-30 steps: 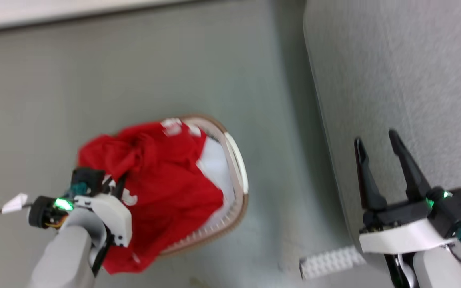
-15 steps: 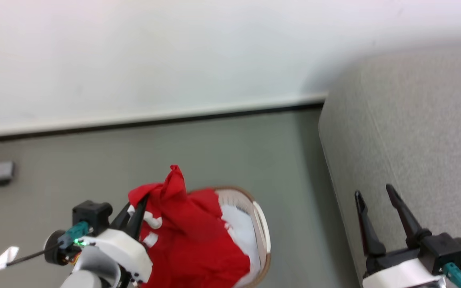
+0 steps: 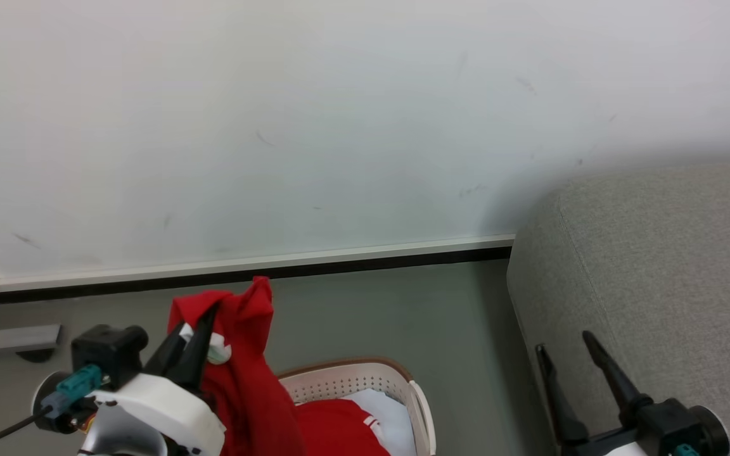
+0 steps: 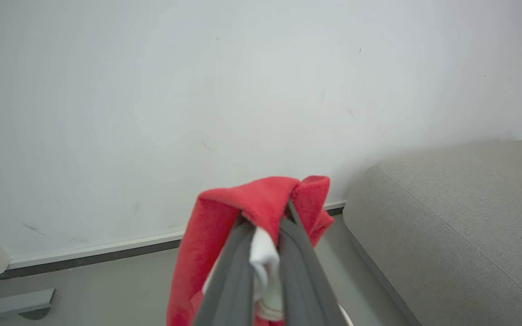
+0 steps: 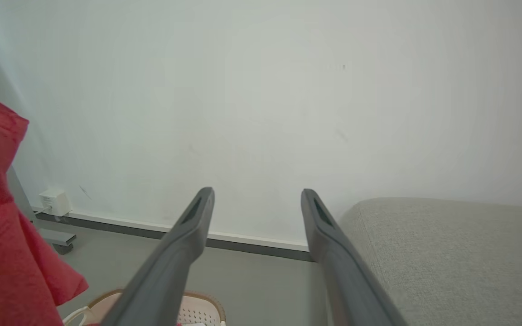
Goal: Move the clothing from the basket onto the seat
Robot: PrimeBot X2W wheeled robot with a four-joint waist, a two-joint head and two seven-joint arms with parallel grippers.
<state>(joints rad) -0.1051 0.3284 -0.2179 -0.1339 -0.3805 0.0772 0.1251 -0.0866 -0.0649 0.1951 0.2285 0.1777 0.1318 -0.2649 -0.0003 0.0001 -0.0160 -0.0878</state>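
Clothing (image 3: pixel 244 386) hangs from the left gripper (image 3: pixel 203 320), whose two dark fingers are clamped together on a fold of the bright red fabric, with a bit of white trim caught between them. The pinched fold stands up above the fingertips and the rest of the garment drops straight down past the basket's left side; whether it touches the basket (image 3: pixel 346 383) cannot be told. In the left wrist view the left gripper (image 4: pixel 265 219) has red cloth wrapped over both fingertips and a white strip running down the narrow gap between the fingers.

More red fabric (image 3: pixel 333 430) with a white stripe lies inside the basket, beside a white cloth (image 3: pixel 381 408) against its right wall. The basket stands on the grey floor (image 3: pixel 390 310), near the seat's left side but apart from it. The seat (image 3: pixel 656 266) has its rounded far-left corner close to the wall (image 3: pixel 339 126), above the dark skirting (image 3: pixel 371 259).

The right gripper (image 3: pixel 564 345) is held at the seat's left edge with its fingers spread wide and nothing between them. The right wrist view shows the right gripper (image 5: pixel 256 194) equally spread, the seat (image 5: pixel 447 253) at lower right and the held clothing (image 5: pixel 2 226) at the left edge. A flat grey bar (image 3: pixel 13 339) lies on the floor by the skirting at the far left.
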